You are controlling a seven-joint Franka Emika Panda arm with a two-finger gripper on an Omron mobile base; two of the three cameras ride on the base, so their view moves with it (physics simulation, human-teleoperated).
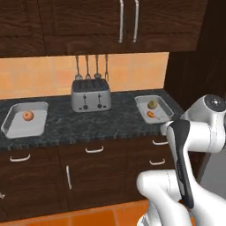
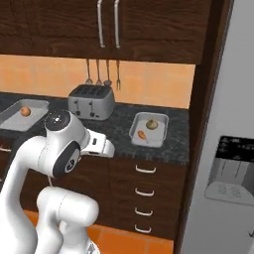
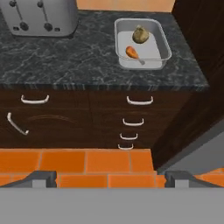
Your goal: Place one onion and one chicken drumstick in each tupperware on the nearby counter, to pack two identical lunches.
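Claw point(image 3: 109, 178) hanging spread wide, empty, facing the right tupperware point(image 3: 162, 43); drumstick point(image 3: 132, 53) inside looking glazed, prob slippery. Grab the meaty end.

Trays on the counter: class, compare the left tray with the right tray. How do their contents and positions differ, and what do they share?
The left tray holds one orange onion; the right tray holds a tan onion plus a drumstick. The left tray sits left of the toaster; the right tray sits to its right, near the counter end. Both are pale, shallow, lidless rectangles.
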